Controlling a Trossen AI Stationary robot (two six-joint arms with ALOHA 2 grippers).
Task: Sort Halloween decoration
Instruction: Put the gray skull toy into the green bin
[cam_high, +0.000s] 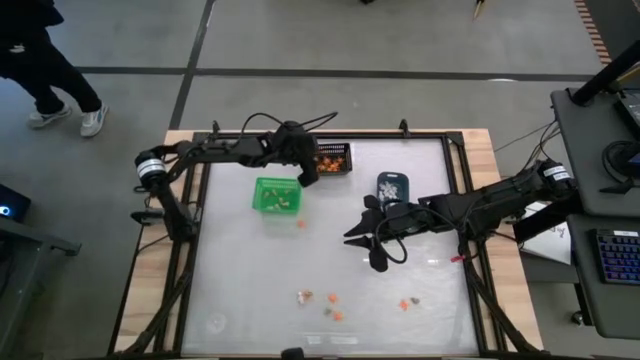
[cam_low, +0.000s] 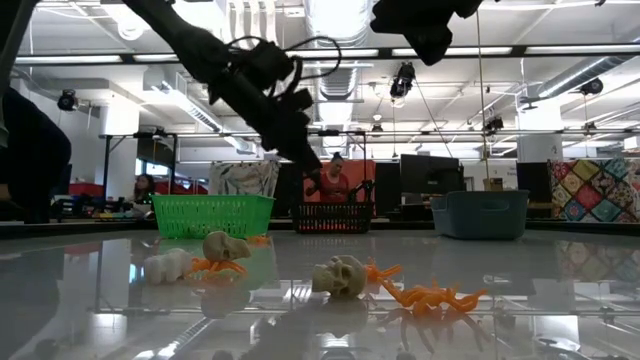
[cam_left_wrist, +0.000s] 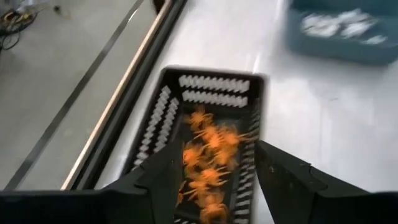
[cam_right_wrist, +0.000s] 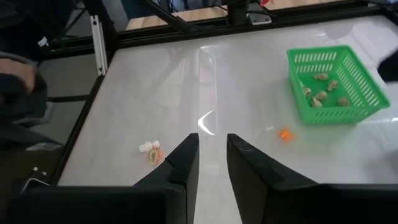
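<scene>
The high view looks straight down from well above the white glossy tabletop (cam_high: 250, 270), taking in its whole wooden-edged frame and the grey floor at twelve o'clock. The low view sits at the table's six o'clock edge, level with the surface, facing twelve o'clock into the room, very close to the nearest trinkets. The left wrist view looks steeply down, close over the black mesh bin of orange pieces (cam_left_wrist: 211, 130) at the table's twelve o'clock rim. The right wrist view faces nine o'clock across the surface. It shares the green slotted plastic basket (cam_right_wrist: 336, 84) with the high and low views.
</scene>
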